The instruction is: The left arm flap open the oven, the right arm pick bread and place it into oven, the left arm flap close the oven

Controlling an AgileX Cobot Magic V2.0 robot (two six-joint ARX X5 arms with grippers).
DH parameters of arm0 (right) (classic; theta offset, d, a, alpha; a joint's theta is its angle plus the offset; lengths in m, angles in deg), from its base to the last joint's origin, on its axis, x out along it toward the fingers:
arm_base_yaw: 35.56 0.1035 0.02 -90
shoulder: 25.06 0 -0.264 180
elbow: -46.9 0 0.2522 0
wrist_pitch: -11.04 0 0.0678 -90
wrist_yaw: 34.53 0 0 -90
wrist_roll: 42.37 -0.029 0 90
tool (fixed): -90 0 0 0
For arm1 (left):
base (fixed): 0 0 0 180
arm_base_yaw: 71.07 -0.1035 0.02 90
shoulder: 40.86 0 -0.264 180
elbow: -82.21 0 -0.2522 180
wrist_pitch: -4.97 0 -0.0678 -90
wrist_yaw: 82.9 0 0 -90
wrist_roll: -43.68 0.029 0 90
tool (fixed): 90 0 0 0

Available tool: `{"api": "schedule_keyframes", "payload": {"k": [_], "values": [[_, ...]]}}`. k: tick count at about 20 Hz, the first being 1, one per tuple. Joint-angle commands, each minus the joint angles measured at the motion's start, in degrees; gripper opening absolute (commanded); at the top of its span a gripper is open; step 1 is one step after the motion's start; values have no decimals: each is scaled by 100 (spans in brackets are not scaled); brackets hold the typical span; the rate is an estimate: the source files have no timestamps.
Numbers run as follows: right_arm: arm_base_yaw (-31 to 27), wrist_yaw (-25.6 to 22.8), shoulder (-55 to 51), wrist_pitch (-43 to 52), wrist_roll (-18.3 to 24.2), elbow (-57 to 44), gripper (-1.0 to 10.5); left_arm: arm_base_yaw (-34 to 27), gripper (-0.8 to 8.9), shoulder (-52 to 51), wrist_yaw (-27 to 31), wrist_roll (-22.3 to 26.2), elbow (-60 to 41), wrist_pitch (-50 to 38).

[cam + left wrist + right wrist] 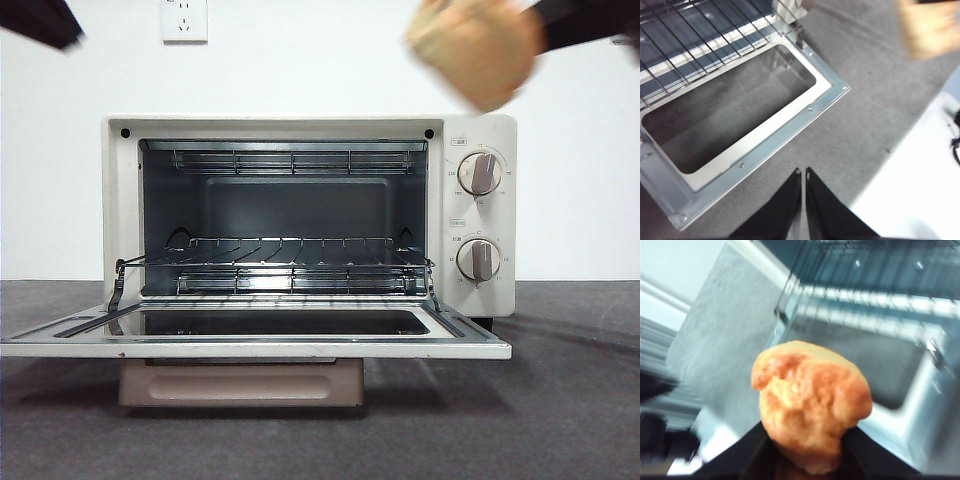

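Note:
The cream-white oven [470,135] stands open, its glass door [480,345] folded down flat in front and its wire rack [280,250] bare. A golden-brown, bumpy bread [475,50] hangs blurred above the oven's upper right corner, with my right gripper [535,30] shut on it. In the right wrist view the bread [810,400] sits between the right gripper's [807,450] jaws, above the lowered door [920,405]. My left gripper [803,172] is shut and empty, hovering over the mat beside the door's corner [825,100]. It shows only as a black tip [45,22] at the top left.
Two round knobs [480,173] sit on the oven's right panel. A dark grey mat [560,400] covers the table around the oven. A wall socket [184,18] is on the white wall behind. A white surface [920,190] borders the mat.

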Motion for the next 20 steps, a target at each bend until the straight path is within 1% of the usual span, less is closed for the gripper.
{"api": "schedule_keyframes", "payload": {"k": [1, 5, 10, 16, 20], "values": [[337, -365, 542, 855, -422, 105, 132, 42, 16, -354, 7, -302, 103, 37], [439, -485, 1338, 1735, -734, 105, 132, 42, 16, -905, 7, -702, 103, 37], [426, -855, 2135, 2846, -1119, 105, 132, 42, 16, -1228, 7, -822, 103, 37], [424, -1491, 2881, 3696, -1451, 105, 132, 42, 19, -1276, 4, -1034, 103, 50], [424, -1860, 2999, 3943, -1484, 107, 132, 42, 19, -1276, 4, -1056, 103, 85]]}}
